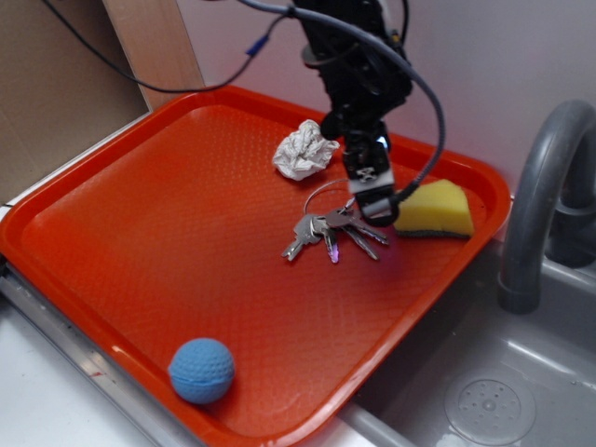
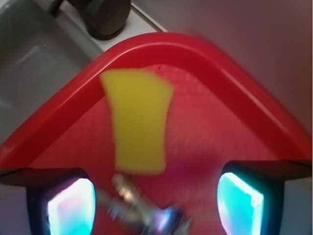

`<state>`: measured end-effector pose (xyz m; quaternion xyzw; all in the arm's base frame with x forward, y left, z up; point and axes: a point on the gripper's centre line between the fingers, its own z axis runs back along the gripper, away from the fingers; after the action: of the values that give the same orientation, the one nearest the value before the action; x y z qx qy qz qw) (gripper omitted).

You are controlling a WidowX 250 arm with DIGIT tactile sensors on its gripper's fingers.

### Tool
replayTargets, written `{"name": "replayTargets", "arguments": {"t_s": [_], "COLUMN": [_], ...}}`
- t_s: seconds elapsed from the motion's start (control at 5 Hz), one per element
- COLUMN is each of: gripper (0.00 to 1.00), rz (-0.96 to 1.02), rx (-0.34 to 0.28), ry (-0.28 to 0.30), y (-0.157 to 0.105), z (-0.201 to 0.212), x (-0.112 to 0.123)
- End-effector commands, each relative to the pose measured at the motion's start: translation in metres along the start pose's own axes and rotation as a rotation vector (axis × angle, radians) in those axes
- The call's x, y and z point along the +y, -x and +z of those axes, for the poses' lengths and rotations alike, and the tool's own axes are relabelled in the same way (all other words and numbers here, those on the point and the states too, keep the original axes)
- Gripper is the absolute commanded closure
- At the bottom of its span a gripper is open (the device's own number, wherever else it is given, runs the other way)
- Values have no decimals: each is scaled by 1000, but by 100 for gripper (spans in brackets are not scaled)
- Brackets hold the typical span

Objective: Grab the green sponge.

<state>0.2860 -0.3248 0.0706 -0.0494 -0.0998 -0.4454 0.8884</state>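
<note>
Yellow wedge-shaped foam sponge (image 1: 434, 209) with its dark scouring layer underneath sits in the far corner of the red plastic tray (image 1: 140, 196), untouched.
Black gripper (image 1: 371, 199) hovers low over the metal key bunch (image 1: 331, 231), just beside the sponge, fingers (image 2: 71, 208) spread wide apart, holding nothing.

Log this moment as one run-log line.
phase: approach | gripper: open, empty, over keys | sponge: untouched, tray corner, just beyond gripper | next: likely advance to sponge
</note>
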Motion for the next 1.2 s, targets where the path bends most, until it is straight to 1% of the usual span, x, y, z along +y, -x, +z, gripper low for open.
{"name": "replayTargets", "arguments": {"t_s": [0.0,0.2,0.4,0.6,0.8,1.0], "gripper": [0,55,100,100,100,100], "rz": [-169,-199,-193,-180,-49,106], "rx": [-134,-129,-126,-118,-76,-74], "ry": [126,153,108,83,2,17], "y": [-21,-22,-23,-23,-8,18], "z": [-1,-2,-1,1,23,71], "x": [-20,-18,-18,-19,-13,-9]}}
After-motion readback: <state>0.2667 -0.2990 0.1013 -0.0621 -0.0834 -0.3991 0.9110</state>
